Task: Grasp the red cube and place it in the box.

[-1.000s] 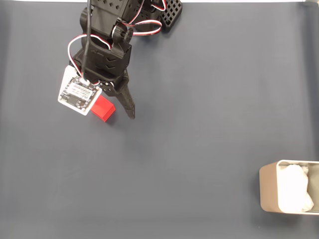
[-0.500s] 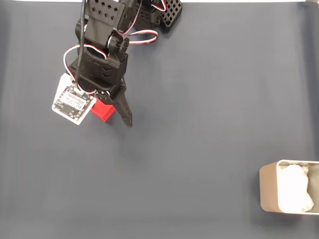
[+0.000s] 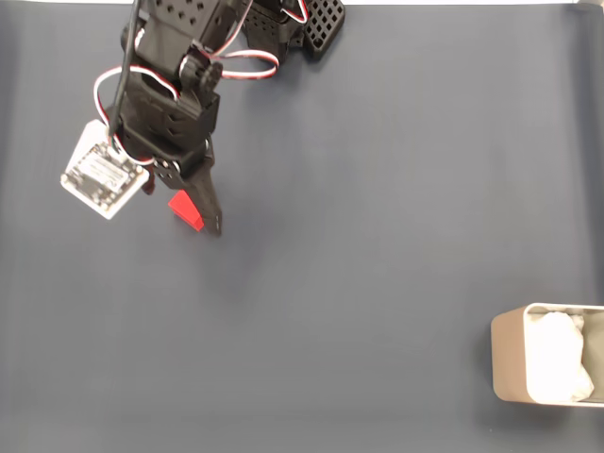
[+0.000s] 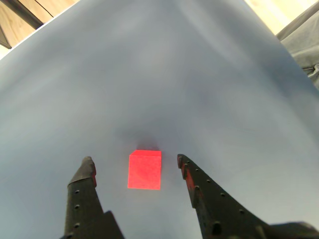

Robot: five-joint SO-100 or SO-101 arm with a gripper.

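On the left of the fixed view you see the black arm (image 3: 175,104) reaching down from the top edge, with a white circuit board (image 3: 101,175) hanging off its left side and red-and-white wires looping over its upper joints. Just right of that board, part of the red cube (image 3: 185,209) peeks out from under the arm, with one dark finger (image 3: 209,206) running down along its right edge.

In the wrist view your gripper (image 4: 134,167) has its two black fingers spread apart, one on each side of the red cube (image 4: 144,170), and neither touches it. The left finger (image 4: 83,181) and the right finger (image 4: 192,177) each leave a strip of bare mat between themselves and the cube. The cube sits flat on the mat, a small bright red block with plain matte faces and crisp edges, its top face slightly lighter than the front one, and a soft shadow behind it.

The surface is a dark slate-blue mat (image 3: 377,208), smooth and uncluttered. In the wrist view you see pale wooden flooring (image 4: 45,7) past the mat's far edge.

Far to the right in the fixed view, the box (image 3: 505,363) sits at the lower right corner, well apart from the cube, beige with rounded corners and white padding (image 3: 557,359) inside.
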